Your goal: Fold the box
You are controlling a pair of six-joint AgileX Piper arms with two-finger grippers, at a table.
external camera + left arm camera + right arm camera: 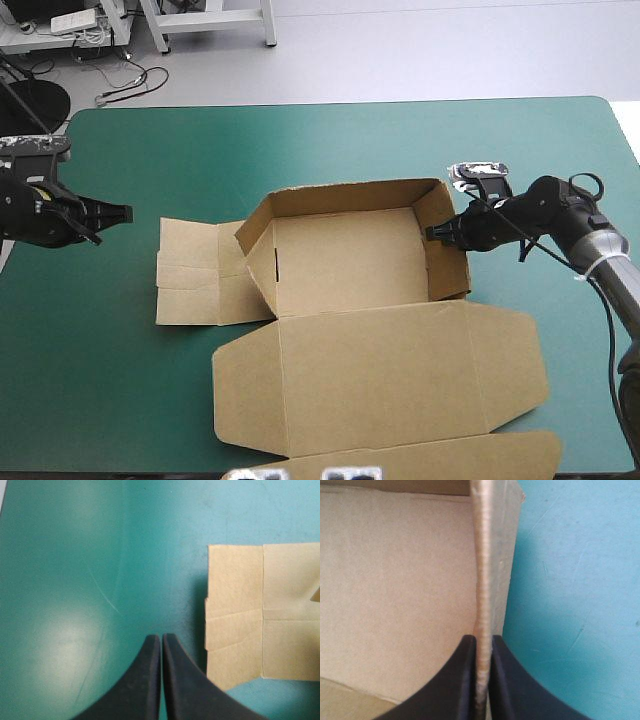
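Note:
The brown box (345, 265) stands mid-table as an open tray, its far, left and right walls raised and its lid (385, 375) lying flat toward the near edge. A side flap (200, 272) lies flat on the cover to the box's left. My right gripper (438, 233) is shut on the box's right wall; that wall's edge (482, 580) runs straight out between the fingers. My left gripper (124, 213) hovers shut over bare cover, left of the flat flap (262, 615), touching nothing.
The teal-green cover (330, 140) lies bare beyond the box and along the left side. Another strip of brown board (440, 458) shows at the near edge under the lid.

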